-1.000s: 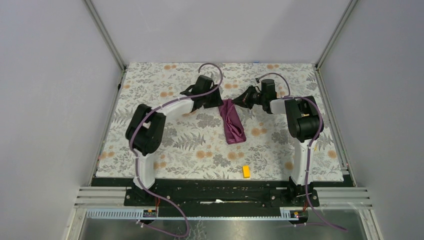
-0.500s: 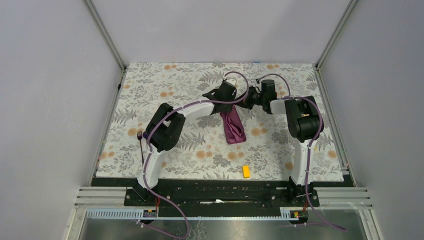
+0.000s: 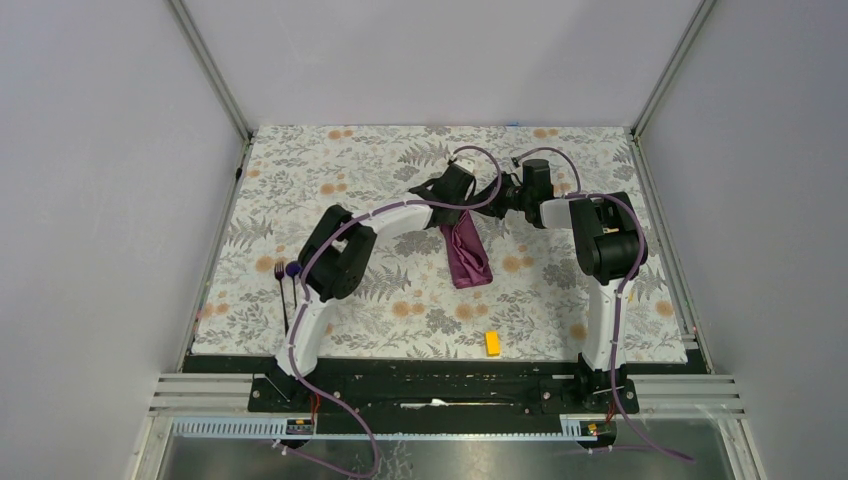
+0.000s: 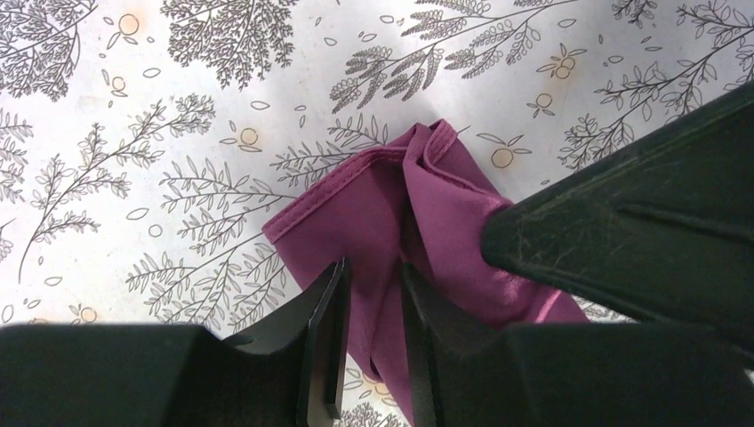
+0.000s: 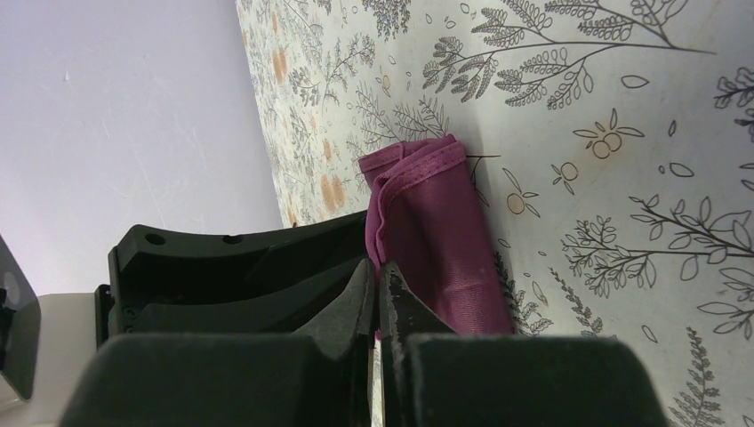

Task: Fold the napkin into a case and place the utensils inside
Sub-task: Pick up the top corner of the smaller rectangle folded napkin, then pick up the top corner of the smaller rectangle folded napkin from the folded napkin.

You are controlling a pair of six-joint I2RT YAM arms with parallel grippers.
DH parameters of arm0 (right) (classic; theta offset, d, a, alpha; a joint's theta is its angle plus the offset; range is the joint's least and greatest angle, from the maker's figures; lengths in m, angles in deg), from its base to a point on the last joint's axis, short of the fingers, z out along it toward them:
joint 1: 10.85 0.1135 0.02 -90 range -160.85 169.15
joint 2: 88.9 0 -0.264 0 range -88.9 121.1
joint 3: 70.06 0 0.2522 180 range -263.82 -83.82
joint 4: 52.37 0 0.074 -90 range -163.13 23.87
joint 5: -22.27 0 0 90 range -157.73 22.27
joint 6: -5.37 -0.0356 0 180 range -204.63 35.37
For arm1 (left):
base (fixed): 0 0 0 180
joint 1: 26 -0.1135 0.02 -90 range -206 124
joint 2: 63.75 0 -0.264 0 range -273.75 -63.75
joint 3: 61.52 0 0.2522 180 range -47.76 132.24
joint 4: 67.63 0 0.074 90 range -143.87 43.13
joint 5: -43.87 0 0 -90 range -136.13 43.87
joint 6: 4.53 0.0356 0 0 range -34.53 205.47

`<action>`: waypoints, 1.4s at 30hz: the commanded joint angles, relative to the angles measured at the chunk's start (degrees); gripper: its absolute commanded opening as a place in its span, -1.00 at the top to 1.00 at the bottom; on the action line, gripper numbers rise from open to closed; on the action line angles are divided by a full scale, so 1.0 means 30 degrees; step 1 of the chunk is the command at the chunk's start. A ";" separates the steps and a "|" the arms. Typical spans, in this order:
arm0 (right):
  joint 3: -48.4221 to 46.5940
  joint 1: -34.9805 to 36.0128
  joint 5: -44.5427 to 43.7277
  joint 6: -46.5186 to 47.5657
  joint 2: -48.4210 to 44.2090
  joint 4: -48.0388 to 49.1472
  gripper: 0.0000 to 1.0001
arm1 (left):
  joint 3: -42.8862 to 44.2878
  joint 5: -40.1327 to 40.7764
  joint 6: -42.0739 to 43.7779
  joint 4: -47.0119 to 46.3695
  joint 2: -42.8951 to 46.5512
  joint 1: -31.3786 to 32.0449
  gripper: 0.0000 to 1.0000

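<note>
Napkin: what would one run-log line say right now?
napkin folded | left pincer open over it | right pincer shut at its end | utensils outside

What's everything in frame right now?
napkin: one, plum purple, folded into a narrow band, mid-table
utensils: two, dark purple, left part of the tablecloth, beside the left arm's elbow
yellow block: one, yellow, near edge, between the arm bases
tablecloth: one, white with grey leaves and orange dots, covering the table
left gripper: one, black, fingers straddling the napkin's far end
right gripper: one, black, shut, at the same end
</note>
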 commanded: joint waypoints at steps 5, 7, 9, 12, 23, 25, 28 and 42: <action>-0.0081 0.0226 -0.0055 -0.0032 -0.1002 0.0528 1.00 | 0.1413 0.0782 0.1086 -0.0352 -0.0573 0.0096 0.48; -0.0138 0.0315 -0.0146 -0.0128 -0.1009 0.0427 1.00 | 0.1521 0.0911 0.1185 -0.0362 -0.0560 0.0089 0.59; -0.0153 0.0472 -0.0334 -0.0398 -0.1009 0.0333 1.00 | 0.1518 0.0819 0.1195 -0.0479 -0.0409 0.0068 0.67; 0.0132 0.0792 -0.0587 -0.1279 -0.1045 0.0893 1.00 | 0.1255 0.0478 0.1090 -0.0804 0.0074 0.0082 0.82; 0.2400 0.1756 -0.3467 -0.5913 -0.0652 0.5018 1.00 | -0.2403 -0.3129 -0.0210 -0.3978 0.2489 -0.0759 1.00; 0.2551 0.1801 -0.3948 -0.6352 -0.0467 0.5492 1.00 | -0.3277 -0.3883 -0.0534 -0.4853 0.2952 -0.0984 1.00; 0.2809 0.1916 -0.4027 -0.7339 -0.0111 0.6701 1.00 | -0.4188 -0.4970 -0.1111 -0.5559 0.3406 -0.1467 1.00; 0.2503 0.2449 -0.4633 -0.6281 0.0160 0.4582 1.00 | -0.6147 -0.7255 -0.2280 -0.8063 0.4311 -0.2276 1.00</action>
